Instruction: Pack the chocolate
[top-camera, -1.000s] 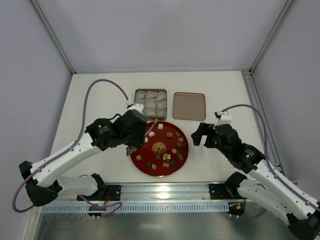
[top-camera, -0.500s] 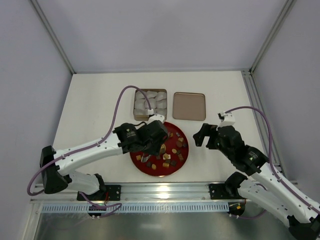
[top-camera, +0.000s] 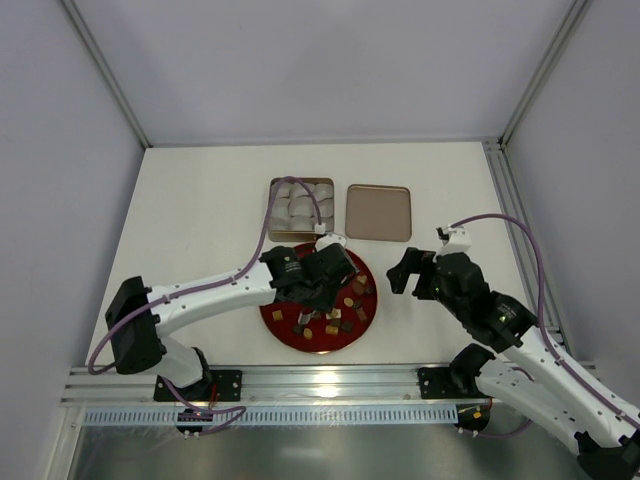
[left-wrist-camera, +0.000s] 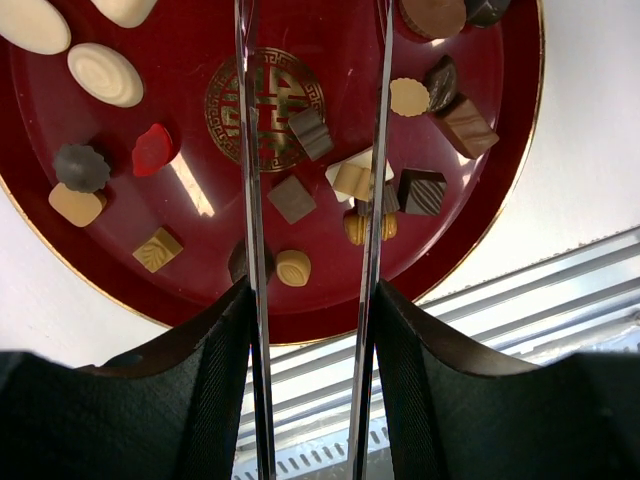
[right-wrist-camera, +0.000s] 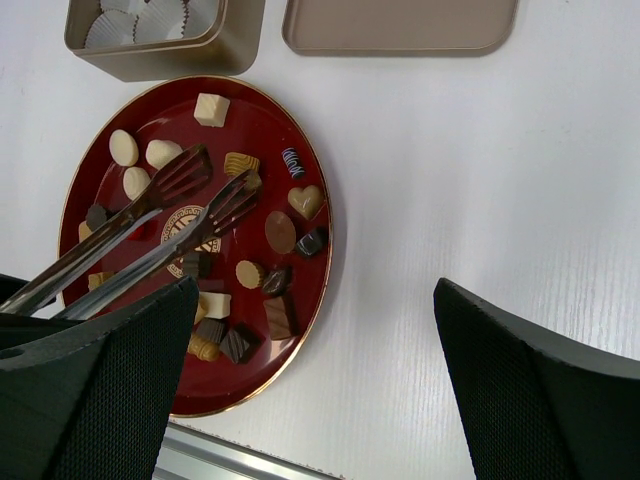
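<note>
The chocolate (top-camera: 345, 300) lies as many small brown, tan and cream pieces on a round red plate (top-camera: 272, 322). My left gripper (top-camera: 330, 278) hovers over the plate's middle and is shut on metal tongs (right-wrist-camera: 150, 235). In the left wrist view the two tong blades (left-wrist-camera: 248, 150) run between my left gripper's (left-wrist-camera: 312, 300) fingers, apart, above the chocolate (left-wrist-camera: 292, 198) and the plate (left-wrist-camera: 350, 60). The right wrist view shows the forked tong tips empty over the plate (right-wrist-camera: 260, 120) and chocolate (right-wrist-camera: 280, 231). My right gripper (top-camera: 405, 272) is open and empty, right of the plate (right-wrist-camera: 315, 300).
A gold tin (top-camera: 272, 200) holding white paper cups stands behind the plate; it also shows in the right wrist view (right-wrist-camera: 230, 45). Its flat lid (top-camera: 378, 212) lies to the tin's right, also seen from the right wrist (right-wrist-camera: 400, 20). An aluminium rail (top-camera: 330, 380) runs along the near edge.
My left arm has swung right, carrying the tongs from the plate's left edge to over its middle. The right arm has barely moved.
</note>
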